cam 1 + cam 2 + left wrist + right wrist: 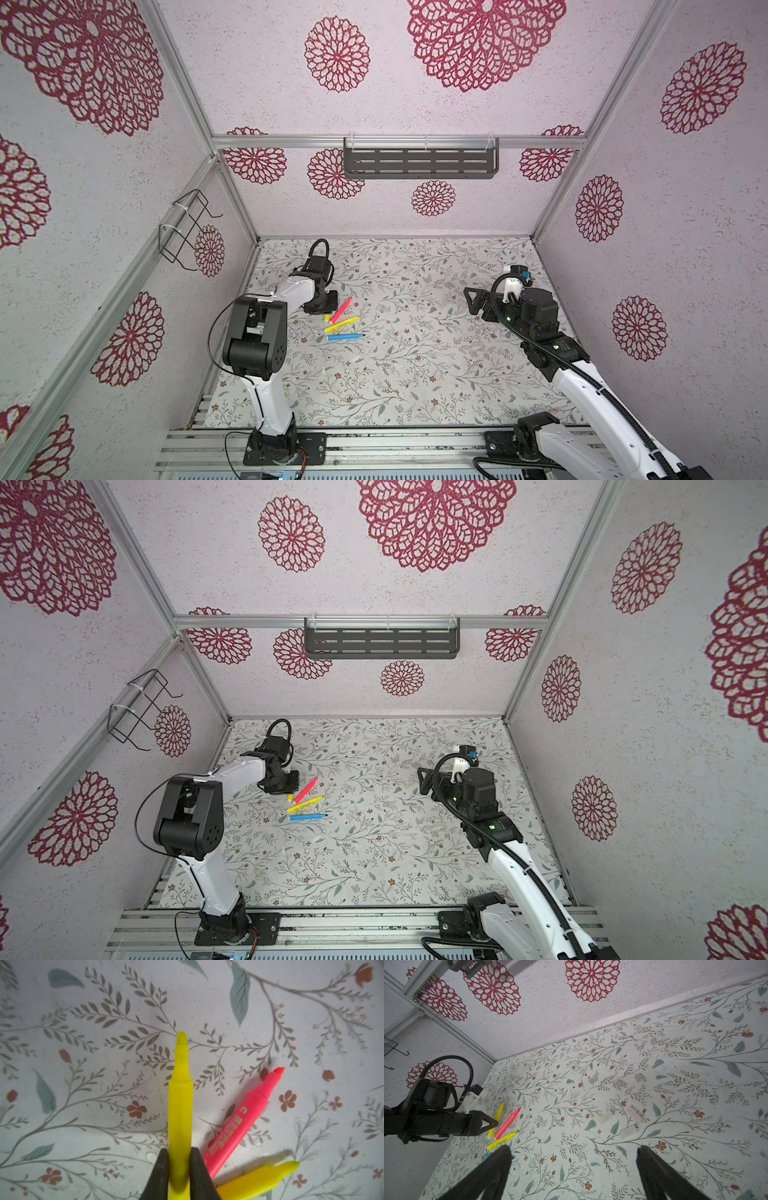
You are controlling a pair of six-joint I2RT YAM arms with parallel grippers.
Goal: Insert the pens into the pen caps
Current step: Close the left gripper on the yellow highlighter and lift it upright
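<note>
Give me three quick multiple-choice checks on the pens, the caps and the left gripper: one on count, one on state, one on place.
1. How many yellow pens are there? A. one B. two C. three
2. The left gripper is: A. open B. shut on nothing C. shut on a yellow pen
3. The pen caps lie: A. on the mat ahead of the right gripper, apart from the pens B. touching the pens C. inside the left gripper

Answers: 1 B, two yellow ones show in the right wrist view; 2 C, its fingers clamp the yellow barrel in the left wrist view; 3 A, they lie clear of the pens in the right wrist view.
</note>
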